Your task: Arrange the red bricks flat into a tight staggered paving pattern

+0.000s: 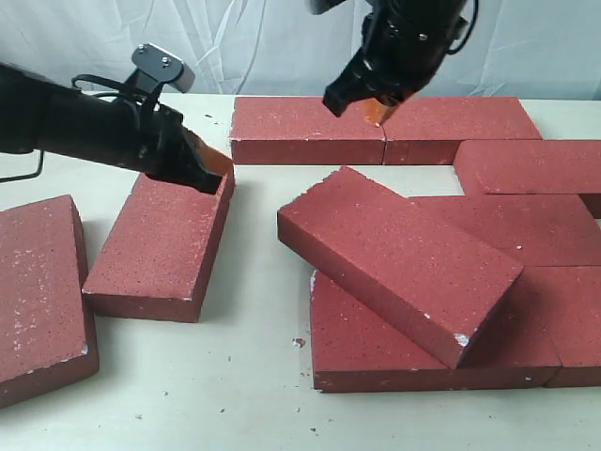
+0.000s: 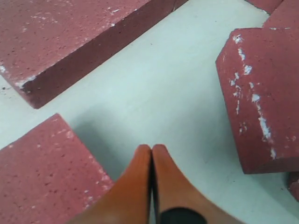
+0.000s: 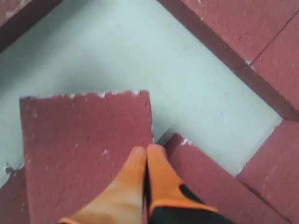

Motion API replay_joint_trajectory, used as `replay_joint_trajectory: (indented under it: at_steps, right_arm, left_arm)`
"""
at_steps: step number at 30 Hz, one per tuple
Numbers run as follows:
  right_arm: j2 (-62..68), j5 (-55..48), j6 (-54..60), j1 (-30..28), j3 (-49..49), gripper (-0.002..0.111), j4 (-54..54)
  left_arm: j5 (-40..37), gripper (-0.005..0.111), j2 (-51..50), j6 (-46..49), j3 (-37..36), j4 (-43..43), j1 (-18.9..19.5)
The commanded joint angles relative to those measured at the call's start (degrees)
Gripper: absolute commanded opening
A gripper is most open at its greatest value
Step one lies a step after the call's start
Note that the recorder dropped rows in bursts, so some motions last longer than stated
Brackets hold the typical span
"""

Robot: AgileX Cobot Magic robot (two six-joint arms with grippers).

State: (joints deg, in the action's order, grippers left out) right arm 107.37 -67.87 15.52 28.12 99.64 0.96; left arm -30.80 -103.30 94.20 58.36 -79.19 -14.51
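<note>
Plainly clenched and empty, the left tool [image 1: 214, 171] sits at the far corner of a loose brick [image 1: 161, 246]. The right tool [image 1: 377, 111], likewise pinched on nothing, hangs above the tilted brick [image 1: 399, 263] lying across other red bricks [image 1: 554, 225]. Heavy, rigid, gritty: probably better shoved by edges. Only wrist views show fingertips [image 2: 138, 172] meeting.

Bright, even light; soft shadows; blurred right wrist view.

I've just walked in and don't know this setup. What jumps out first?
One red brick lies askew, tilted on top of the flat bricks at right. The left gripper, jaws shut, sits by the far corner of a loose brick at left; the right gripper, also shut, hangs over the tilted brick.
</note>
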Motion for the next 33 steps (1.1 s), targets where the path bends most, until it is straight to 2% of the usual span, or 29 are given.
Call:
replay_joint_trajectory:
  at_steps: [1, 6, 11, 17, 19, 22, 28, 33]
  right_arm:
    - [-11.02, 0.7, -0.85, -0.14, -12.99, -0.001, -3.51]
    - [-20.63, -2.09, -5.62, -0.14, -21.8, -0.001, -7.78]
    - [-29.26, -2.09, -4.94, -0.14, -31.95, -0.001, -2.45]
    - [-38.68, -2.09, -4.84, -0.14, -51.82, -0.001, -2.93]
    - [-39.75, -2.09, -4.96, -0.14, -55.81, -0.001, -4.44]
    - [-38.7, 2.21, -4.81, -0.14, -59.17, -0.001, -0.39]
    - [-30.81, 11.13, -4.67, -0.14, -59.96, -0.001, 0.07]
    - [-28.19, 12.97, -5.05, -0.14, -59.86, -0.001, 0.07]
  left_arm:
    - [-0.23, 0.0, -2.61, 0.18, 1.65, -0.85, -2.72]
    - [-1.91, 0.0, -5.41, 0.18, 2.96, -1.05, -3.45]
    - [-5.92, 0.0, -6.36, 0.18, 3.44, -1.76, -3.49]
    - [-6.27, 0.0, -6.36, 0.22, 3.57, -0.91, -7.09]
    - [-5.0, 0.0, -6.36, 0.22, 3.57, -0.8, -7.3]
    - [-6.34, 0.0, -6.36, 0.22, 3.57, -1.28, -7.3]
    - [-7.17, 0.0, -7.51, 0.22, 3.68, -2.4, -7.3]
    - [-14.28, 0.0, -11.3, 0.31, 5.97, -3.72, -7.35]
